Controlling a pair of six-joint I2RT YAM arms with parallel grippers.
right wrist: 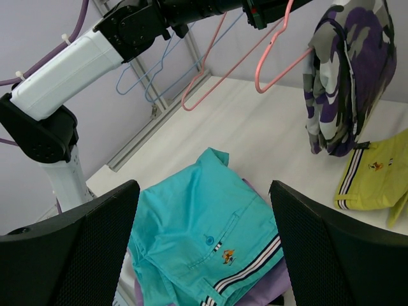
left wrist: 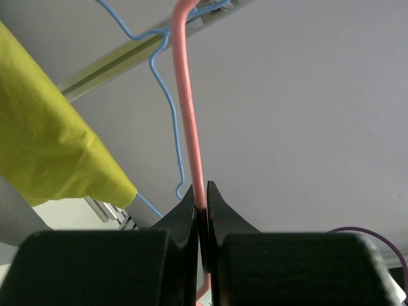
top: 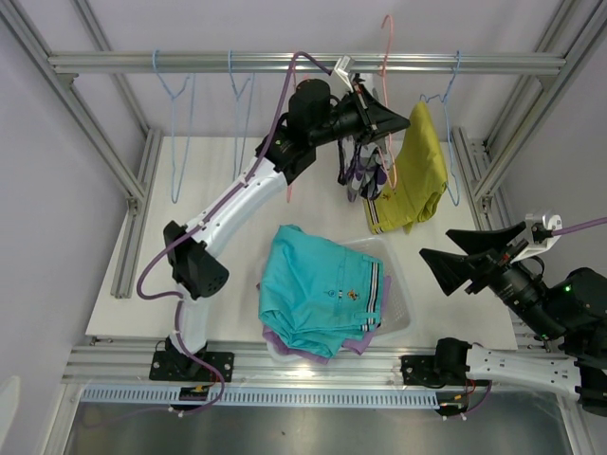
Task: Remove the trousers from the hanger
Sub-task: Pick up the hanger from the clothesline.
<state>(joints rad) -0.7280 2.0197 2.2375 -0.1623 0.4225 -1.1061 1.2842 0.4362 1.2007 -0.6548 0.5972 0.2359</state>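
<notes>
Trousers [right wrist: 347, 76] hanging; raised left end effector [left wrist: 200, 194] grips pink hanger [left wrist: 189, 127]; right end effector [top: 436, 267] released.

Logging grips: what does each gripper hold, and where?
The left gripper pinches the pink hanger by its wire below the hook; the right gripper, open, holds nothing.

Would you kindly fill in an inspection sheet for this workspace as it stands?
Surface: white table with a clear bin on it.
Job's things: teal trousers lie on lilac trousers in the bin; purple camouflage trousers and mustard trousers hang at the rail.
Clutter: nothing seen.
Grippers: left gripper shut on the pink hanger; right gripper open and empty.
Cables: purple cable loops beside the left arm.
Surroundings: metal rail with two bare blue hangers; pale walls.
</notes>
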